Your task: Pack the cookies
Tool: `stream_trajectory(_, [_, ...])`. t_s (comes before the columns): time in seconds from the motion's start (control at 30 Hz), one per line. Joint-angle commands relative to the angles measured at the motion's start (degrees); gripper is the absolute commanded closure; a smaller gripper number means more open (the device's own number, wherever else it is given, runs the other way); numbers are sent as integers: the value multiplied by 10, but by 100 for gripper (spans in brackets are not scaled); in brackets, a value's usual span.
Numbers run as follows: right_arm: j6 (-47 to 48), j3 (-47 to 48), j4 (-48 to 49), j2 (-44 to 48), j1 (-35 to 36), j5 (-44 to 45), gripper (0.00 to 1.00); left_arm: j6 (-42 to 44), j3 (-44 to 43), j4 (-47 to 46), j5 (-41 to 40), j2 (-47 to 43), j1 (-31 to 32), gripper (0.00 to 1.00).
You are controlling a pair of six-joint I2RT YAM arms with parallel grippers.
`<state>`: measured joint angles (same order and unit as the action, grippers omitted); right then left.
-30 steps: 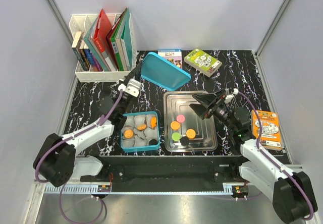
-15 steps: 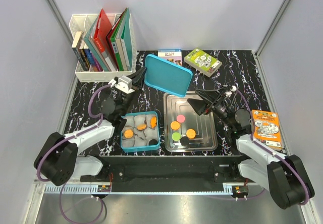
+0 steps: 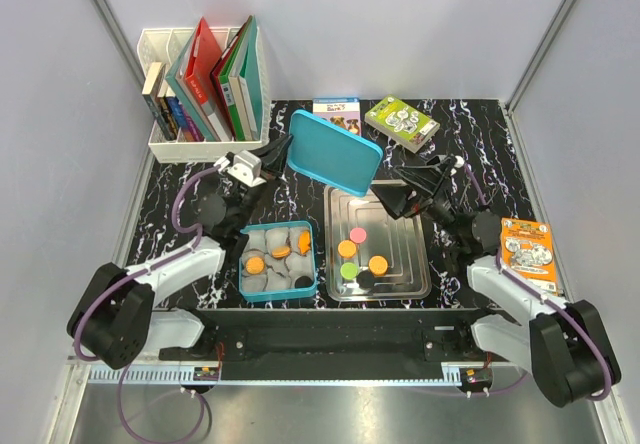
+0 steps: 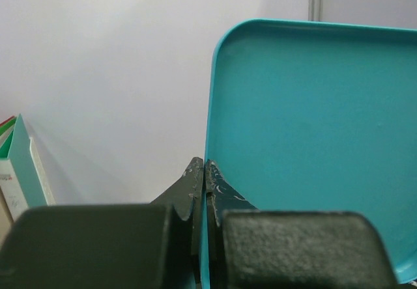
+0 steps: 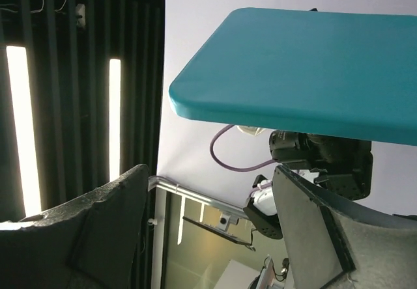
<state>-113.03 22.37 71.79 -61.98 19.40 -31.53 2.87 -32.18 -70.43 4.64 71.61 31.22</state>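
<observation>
Since a second ago the right arm has swung off the metal tray and tipped the right end effector up toward the teal lid, its fingers spread with nothing between them. The left end effector is pinching the lid's left edge, holding it aloft over the far side of the tabletop. Five cookies lie on the tray, and a few more sit in the teal box at the near left among grey paper cups. I'd call this lid handling, mid-pack. Next, I reckon, the lid needs parking or passing over so the tray's cookies can go in.
</observation>
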Motion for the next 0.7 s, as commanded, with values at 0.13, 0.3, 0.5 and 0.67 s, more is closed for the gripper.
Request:
stream_trajectory(0.13, [-73, 7, 79, -42, 6, 38, 17, -24, -38, -250, 54, -5, 2, 100])
stream_trajectory(0.3, [-80, 49, 81, -75, 9, 39, 17, -16, -33, -249, 95, -12, 14, 100])
stream_trajectory(0.5, [-97, 87, 101, -128, 10, 52, 18, -1, -13, -248, 122, -23, 26, 100])
stream_trajectory(0.67, [-76, 114, 131, -155, 9, 32, 21, 19, 0, -235, 87, -29, 27, 100])
